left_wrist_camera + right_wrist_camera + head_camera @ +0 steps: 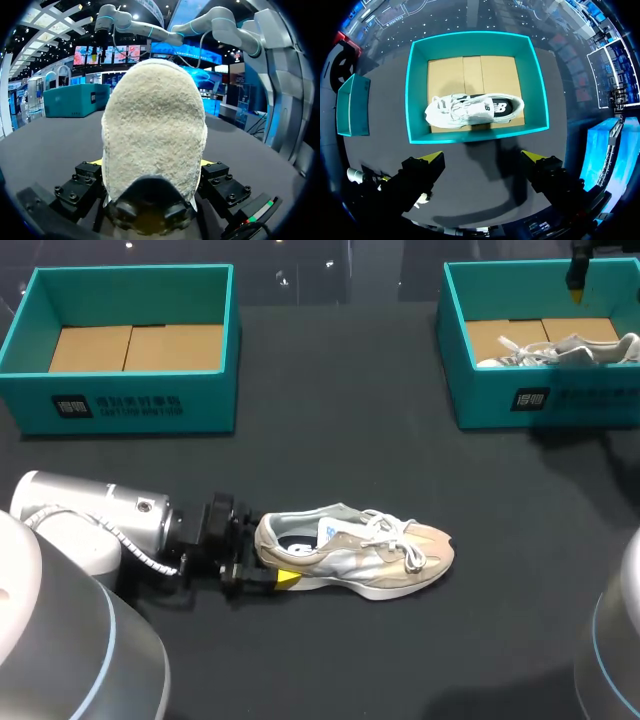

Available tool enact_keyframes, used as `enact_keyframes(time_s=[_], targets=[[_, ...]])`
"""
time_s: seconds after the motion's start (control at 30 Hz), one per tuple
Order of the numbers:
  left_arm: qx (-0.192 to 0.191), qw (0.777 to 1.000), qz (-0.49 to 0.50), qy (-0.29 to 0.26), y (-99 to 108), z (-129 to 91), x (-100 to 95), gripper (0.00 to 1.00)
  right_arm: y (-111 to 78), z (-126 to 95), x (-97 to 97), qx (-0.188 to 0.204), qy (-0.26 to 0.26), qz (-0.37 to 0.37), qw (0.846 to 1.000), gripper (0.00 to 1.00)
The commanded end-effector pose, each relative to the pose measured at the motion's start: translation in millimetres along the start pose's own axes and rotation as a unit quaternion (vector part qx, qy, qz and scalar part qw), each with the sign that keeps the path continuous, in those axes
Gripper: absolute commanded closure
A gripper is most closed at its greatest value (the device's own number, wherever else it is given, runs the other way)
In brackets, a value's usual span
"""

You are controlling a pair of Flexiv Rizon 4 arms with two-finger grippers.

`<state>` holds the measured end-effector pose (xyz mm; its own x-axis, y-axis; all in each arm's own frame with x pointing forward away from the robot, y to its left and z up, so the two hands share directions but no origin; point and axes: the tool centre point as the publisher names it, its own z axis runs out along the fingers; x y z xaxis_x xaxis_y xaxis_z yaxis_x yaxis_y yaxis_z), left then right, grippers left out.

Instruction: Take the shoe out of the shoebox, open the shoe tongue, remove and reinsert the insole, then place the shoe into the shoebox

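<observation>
The shoe (355, 555) rests on its sole on the table (330, 460), close to the near edge and about midway from left to right. Its long axis runs along that edge, heel toward the left side and toe toward the right. The left gripper (268, 562) comes in level from the left and meets the heel end-on. In the left wrist view the padded heel fills the space between its 2 fingers, which appear to pinch it from both sides. The left arm is therefore by far the nearer, with the tongue and laces ahead of it toward the toe. The right gripper (482, 159) hangs spread wide with nothing in it, well apart over the right shoebox (480, 405) at the far right corner, where a second shoe (472, 110) lies. The left shoebox (130, 270), at the far left corner, shows only its cardboard floor. Each box's front wall bears a small logo and dark print, and the second shoe has a side emblem; none is read off here.
</observation>
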<state>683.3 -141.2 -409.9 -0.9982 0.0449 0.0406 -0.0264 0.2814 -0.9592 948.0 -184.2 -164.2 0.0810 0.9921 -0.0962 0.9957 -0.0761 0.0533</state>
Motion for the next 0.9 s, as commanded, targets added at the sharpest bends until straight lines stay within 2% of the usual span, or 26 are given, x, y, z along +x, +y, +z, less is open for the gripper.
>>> enact_keyframes(time_s=[0.03,0.17,0.4,0.63,0.9], targets=[[-0.001,1.000,0.000,-0.001,0,1,-0.4,1.00,-31.6,-16,30.2,-0.025,-0.019,0.007,0.999,0.00],[-0.001,1.000,0.000,-0.001,0,1,-0.4,1.00,-57.1,-24,65.0,-0.030,-0.024,0.018,0.999,0.00],[-0.001,1.000,0.000,-0.001,0,1,-0.4,1.00,-105.2,-19,129.2,-0.035,-0.016,0.039,0.998,0.00],[-0.001,1.000,0.000,-0.001,0,1,-0.4,1.00,-141.1,-20,192.7,-0.034,-0.030,0.041,0.998,0.00],[-0.001,1.000,0.000,-0.001,0,1,-0.4,1.00,-177.1,-24,245.6,-0.030,-0.051,0.035,0.998,0.00]])
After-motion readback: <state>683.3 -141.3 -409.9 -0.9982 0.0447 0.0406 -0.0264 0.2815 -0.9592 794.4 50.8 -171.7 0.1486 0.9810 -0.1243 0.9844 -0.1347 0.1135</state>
